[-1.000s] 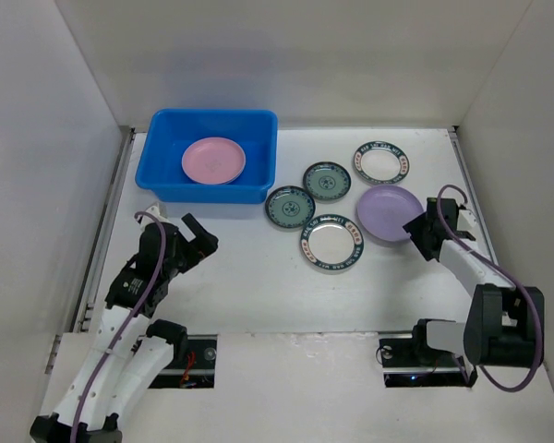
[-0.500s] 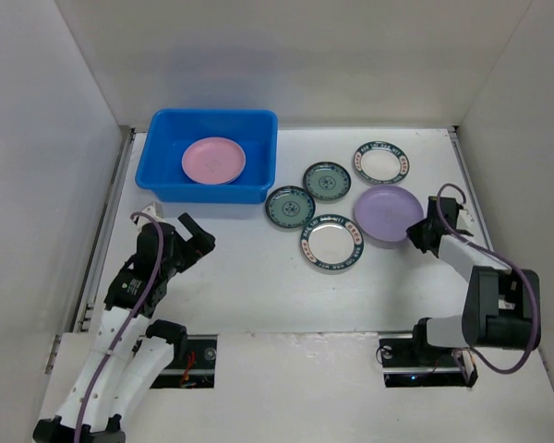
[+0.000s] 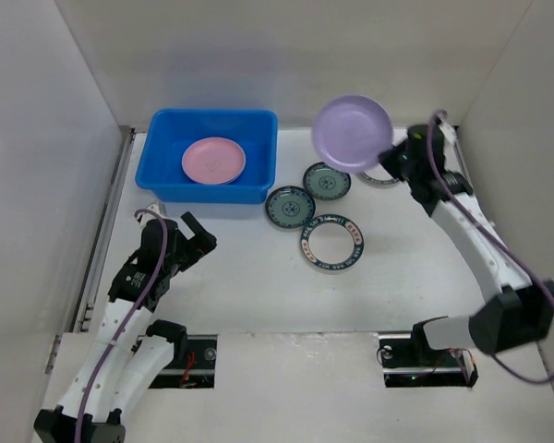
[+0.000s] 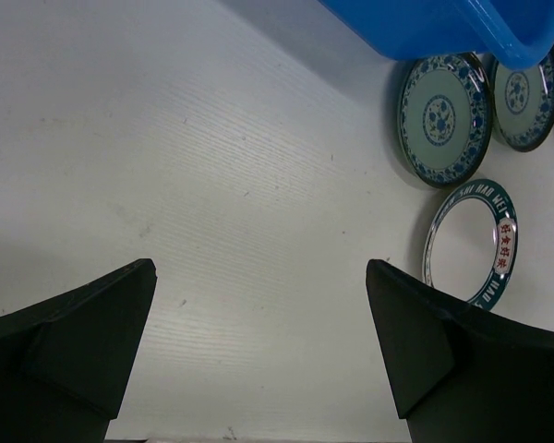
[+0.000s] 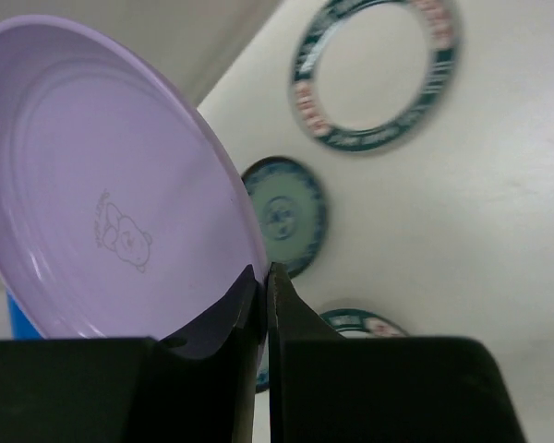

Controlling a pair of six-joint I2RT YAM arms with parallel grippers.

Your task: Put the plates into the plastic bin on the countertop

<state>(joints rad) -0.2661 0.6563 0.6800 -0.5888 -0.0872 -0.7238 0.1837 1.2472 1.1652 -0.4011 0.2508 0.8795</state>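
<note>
The lavender plate (image 3: pixel 353 133) hangs tilted in the air right of the blue plastic bin (image 3: pixel 166 175), with my right gripper (image 3: pixel 388 159) shut on its rim. The right wrist view shows the jaws (image 5: pixel 263 272) pinching that plate's (image 5: pixel 111 185) edge. A pink plate (image 3: pixel 213 160) lies inside the bin. On the white countertop (image 3: pixel 240 286) lie two teal plates (image 3: pixel 290 207) (image 3: pixel 327 181) and a dark-rimmed white plate (image 3: pixel 331 243). Another dark-rimmed plate (image 3: pixel 380 178) is mostly hidden behind the arm. My left gripper (image 3: pixel 189 242) stands open over bare countertop, nothing between its fingers (image 4: pixel 260 277).
White walls bound the countertop on three sides. In the left wrist view the bin's corner (image 4: pixel 443 23), two teal plates (image 4: pixel 443 115) (image 4: pixel 522 97) and the dark-rimmed plate (image 4: pixel 471 245) lie ahead to the right.
My right gripper closed on the lavender plate's rim and lifted it off the countertop, up and toward the back left. The left arm barely moved.
</note>
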